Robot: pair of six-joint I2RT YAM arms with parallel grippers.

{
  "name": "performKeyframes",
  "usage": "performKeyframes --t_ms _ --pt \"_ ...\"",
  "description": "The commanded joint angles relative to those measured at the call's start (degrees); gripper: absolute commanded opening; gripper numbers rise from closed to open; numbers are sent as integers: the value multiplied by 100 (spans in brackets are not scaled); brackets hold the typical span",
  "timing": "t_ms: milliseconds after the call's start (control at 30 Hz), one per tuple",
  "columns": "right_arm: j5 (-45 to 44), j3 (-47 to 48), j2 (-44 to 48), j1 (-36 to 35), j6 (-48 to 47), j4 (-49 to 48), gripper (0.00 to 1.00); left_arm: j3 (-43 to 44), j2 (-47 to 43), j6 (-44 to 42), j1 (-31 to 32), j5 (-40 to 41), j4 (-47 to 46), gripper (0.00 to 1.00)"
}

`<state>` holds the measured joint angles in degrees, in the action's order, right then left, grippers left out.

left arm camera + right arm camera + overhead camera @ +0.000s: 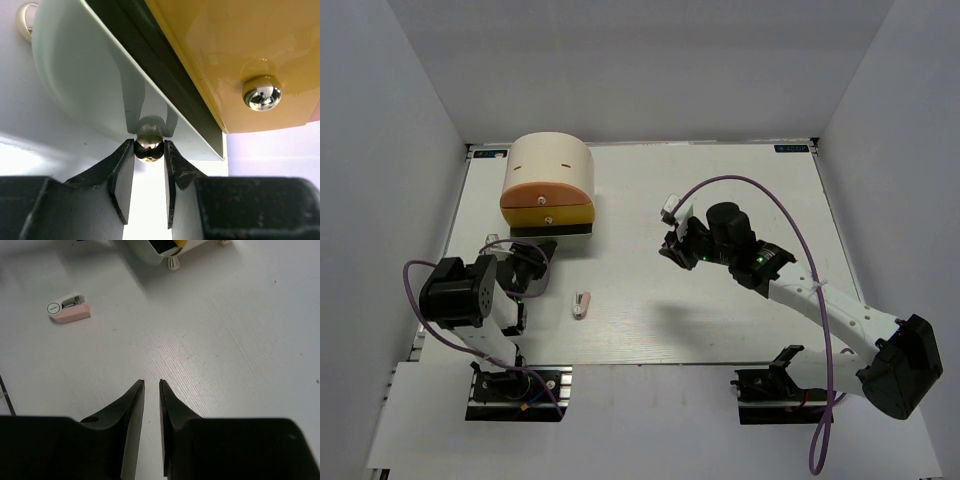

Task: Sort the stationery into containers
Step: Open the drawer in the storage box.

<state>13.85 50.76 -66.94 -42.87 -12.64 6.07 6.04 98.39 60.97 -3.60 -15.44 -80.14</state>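
Chrome fills the centre of my left wrist view: the left gripper [149,150] is clamped on the small round knob [149,145] of the lowest drawer [85,75], one black finger [122,175] pressed to each side of the ball. That drawer's front looks pale, almost greenish white. A dark gap shows between it and the yellow drawer [220,55] above, which carries a chrome knob of its own [261,92]. From the top camera I see the stack standing at the far left of the white surface [720,320]: the orange drawer [548,192] over the yellow one, both set in the big cream box [552,160], with a dark strip along the bottom where my left arm reaches in. The stubby white-pink piece [583,304] lies flat on the surface nearer to me than the box, just to the right of the left arm and apart from both grippers. The right gripper [151,382] hangs over bare surface near the middle, its fingers drawn almost together with only a thin slit between them and nothing held. Its camera shows the white-pink piece well off to the upper left, and the foot of the box at the top edge.
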Motion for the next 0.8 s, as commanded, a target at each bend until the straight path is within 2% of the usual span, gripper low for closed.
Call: performKeyframes --t_ms 0,233,567,733,767 --pt "101 39 -21 15 -45 -62 25 10 -320 -129 -10 -239 94 14" --pt "171 57 -100 -19 -71 -27 26 64 -1040 -560 -10 -293 1297 12" --pt "215 66 -100 -19 -71 0 26 -164 -1445 -674 -10 -161 1922 14" --pt "259 74 -109 -11 -63 26 29 -279 -1963 -726 -10 6 2327 14" --pt "276 83 -100 -11 -54 26 29 -279 -2016 -727 -10 6 2449 16"
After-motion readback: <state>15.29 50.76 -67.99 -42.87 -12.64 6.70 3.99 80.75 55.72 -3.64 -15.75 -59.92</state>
